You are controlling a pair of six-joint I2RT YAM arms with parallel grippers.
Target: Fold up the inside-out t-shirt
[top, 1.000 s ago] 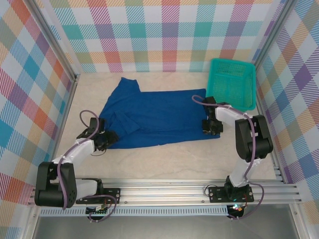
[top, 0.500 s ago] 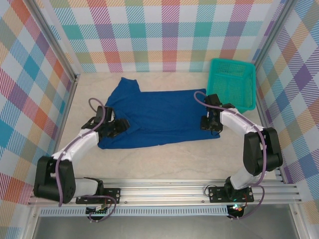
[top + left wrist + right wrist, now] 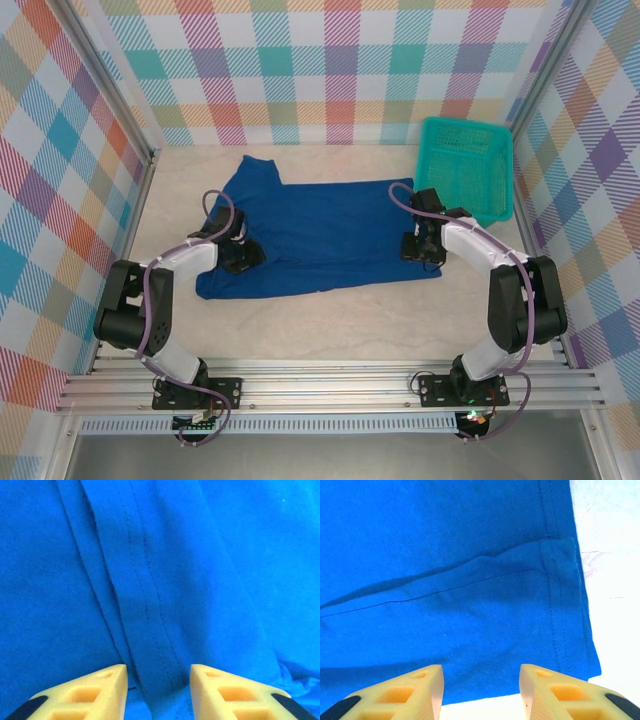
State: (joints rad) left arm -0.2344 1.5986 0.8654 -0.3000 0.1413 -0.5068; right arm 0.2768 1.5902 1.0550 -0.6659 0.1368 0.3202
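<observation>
T-shirt [image 3: 320, 235] lies spread across the middle of the counter [image 3: 330, 325], one sleeve toward the far left corner. The near side, with its sleeve, is folded in over the body, so folding is under way. Top view places the left hand [image 3: 243, 257] on the shirt's left end and the right hand [image 3: 421, 250] at its near right corner. Left wrist view: fingers straddle a stitched ridge; pinching or not, cannot tell. Right wrist view: fingers apart, released, over the hem corner.
</observation>
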